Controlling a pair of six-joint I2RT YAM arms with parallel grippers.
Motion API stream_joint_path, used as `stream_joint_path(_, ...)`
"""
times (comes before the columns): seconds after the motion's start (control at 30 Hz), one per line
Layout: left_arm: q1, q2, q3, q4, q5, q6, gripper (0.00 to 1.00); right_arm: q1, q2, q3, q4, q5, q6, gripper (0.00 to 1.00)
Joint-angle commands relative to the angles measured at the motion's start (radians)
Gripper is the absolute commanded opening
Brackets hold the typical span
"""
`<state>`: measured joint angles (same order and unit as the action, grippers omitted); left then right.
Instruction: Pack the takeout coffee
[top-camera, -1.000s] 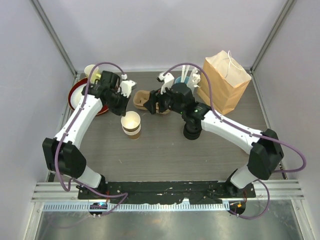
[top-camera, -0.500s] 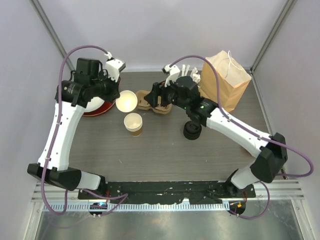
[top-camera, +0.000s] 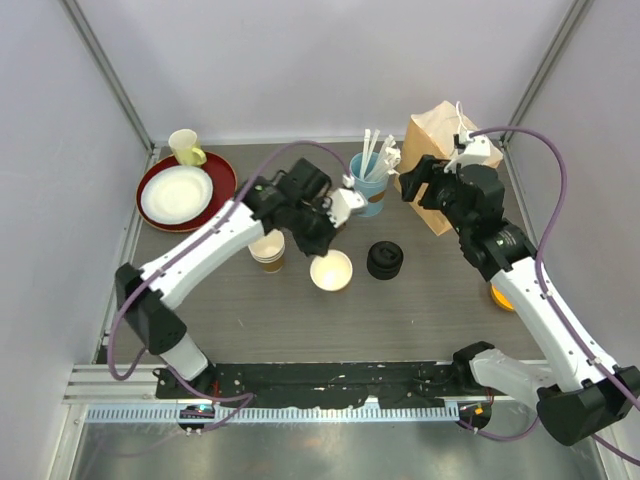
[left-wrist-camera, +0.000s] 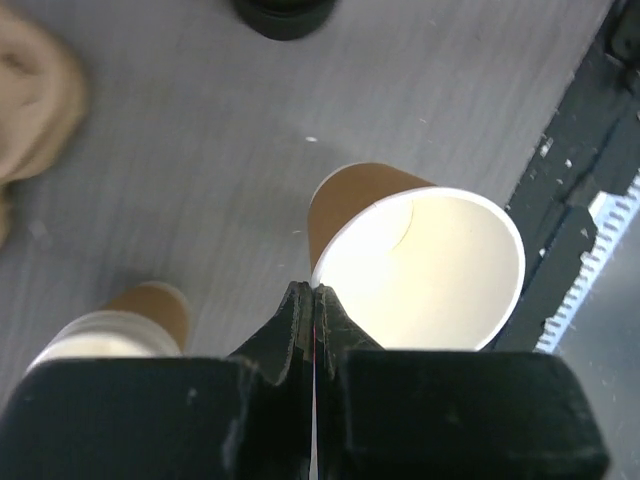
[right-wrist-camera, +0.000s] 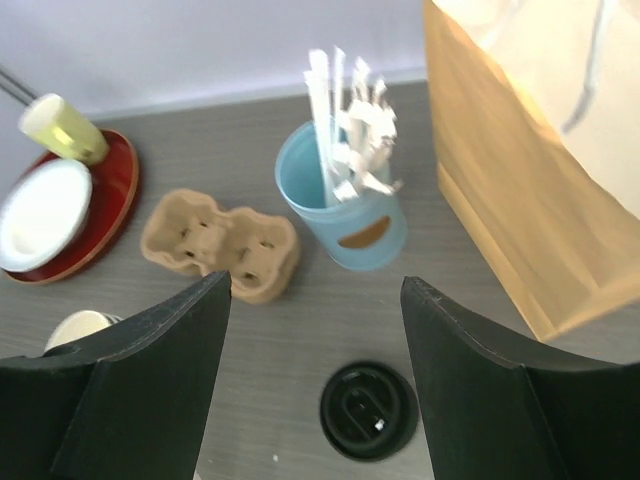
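Packing looks to be at an early stage. No takeout coffee, meaning a tan cup capped with a black lid, shows in any view, so nothing appears ready to pack.

The left gripper (left-wrist-camera: 313, 298) has its fingers pressed together on the rim wall of a lidless paper cup (top-camera: 331, 271), held upright near the table's centre. A short stack of lidless cups (top-camera: 266, 248) stands just beside it at 9 o'clock. A stack of bare black lids (top-camera: 384, 260) sits near it at 3 o'clock.

The right gripper (right-wrist-camera: 313, 284) hangs with its jaws wide apart and empty, up beside the brown paper bag (top-camera: 447, 160) at 1 o'clock. The pulp cup carrier (right-wrist-camera: 220, 243) lies with no cups in it, next to the blue cup of stirrers (right-wrist-camera: 345, 215) at 12 o'clock.

An orange round shape (top-camera: 497, 296) peeks from under the right arm at 4 o'clock; what it is cannot be told.

By my reading, capping the cups, seating them in the carrier and bagging them all remain to be done.
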<state>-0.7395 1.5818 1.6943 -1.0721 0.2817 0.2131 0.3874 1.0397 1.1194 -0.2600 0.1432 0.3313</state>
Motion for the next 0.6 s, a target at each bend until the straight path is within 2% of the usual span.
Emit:
stream_joint_path(0.0,-0.061,0.073,-0.091,0.113,0.098,0.043,0.0,-0.019,-0.029,-0.038,-0.073,0.05,-0.029,0.75)
stream_joint_path(0.2,-0.063,0.197,-0.143,0.199,0.136,0.023,0.0,-0.024,-0.035,-0.032,-0.096,0.05,-0.063,0.75)
stream_joint_path(0.4,-0.08,0.221,-0.193,0.245,0.097,0.037,0.0,-0.022,-0.03,-0.029,-0.091,0.024,-0.087,0.75)
stream_joint_path(0.43,-0.081,0.225,-0.191,0.239,0.099,0.042,0.04,-0.024,-0.03,-0.029,-0.091,0.021,-0.089,0.75)
stream_joint_path(0.47,-0.081,0.228,-0.188,0.23,0.097,0.043,0.19,-0.024,-0.029,-0.029,-0.087,0.016,-0.092,0.75)
stream_joint_path(0.53,-0.081,0.234,-0.185,0.222,0.096,0.057,0.35,-0.022,-0.029,-0.03,-0.081,0.004,-0.095,0.75)
stream_joint_path(0.57,-0.081,0.234,-0.182,0.219,0.094,0.061,0.49,-0.024,-0.03,-0.033,-0.078,-0.001,-0.095,0.75)
